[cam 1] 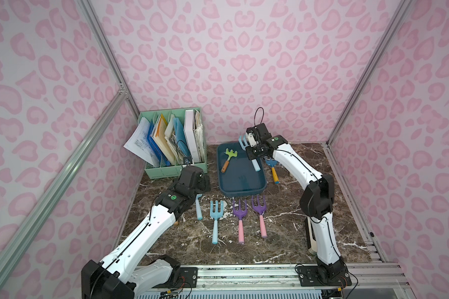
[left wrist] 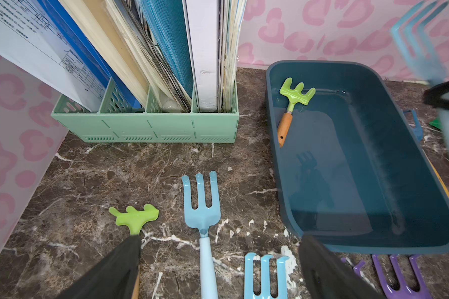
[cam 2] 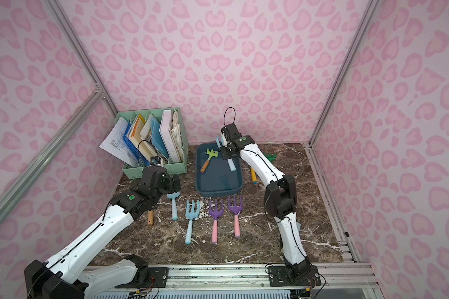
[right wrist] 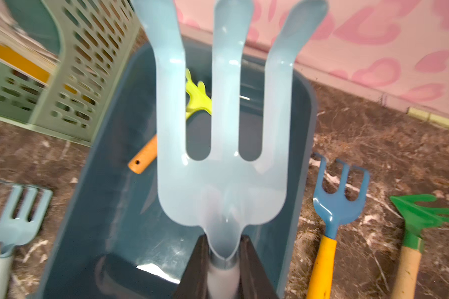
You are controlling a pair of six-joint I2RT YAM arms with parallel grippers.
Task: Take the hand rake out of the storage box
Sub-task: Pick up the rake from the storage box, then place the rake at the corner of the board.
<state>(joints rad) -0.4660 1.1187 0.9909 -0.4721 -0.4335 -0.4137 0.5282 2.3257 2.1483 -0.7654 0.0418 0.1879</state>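
Pinching the neck of a pale blue plastic three-tined hand rake [right wrist: 223,186] tight in the right gripper [right wrist: 223,251], raised over the 2 o'clock side of the shallow dark teal plastic storage box [cam 1: 244,192]. Holding nothing in the wide-spread left gripper [left wrist: 221,239] at its 9 o'clock.

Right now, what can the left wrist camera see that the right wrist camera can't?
Only the left wrist view: purple rakes, a lime rake on the table and the left gripper, open. Only the right wrist view: a close look at the right gripper shut on the pale blue rake at its neck, plus clear looks at the blue rake and green rake beside the box, mere slivers in the left one. Both: the box, the lime rake inside it and the organiser.
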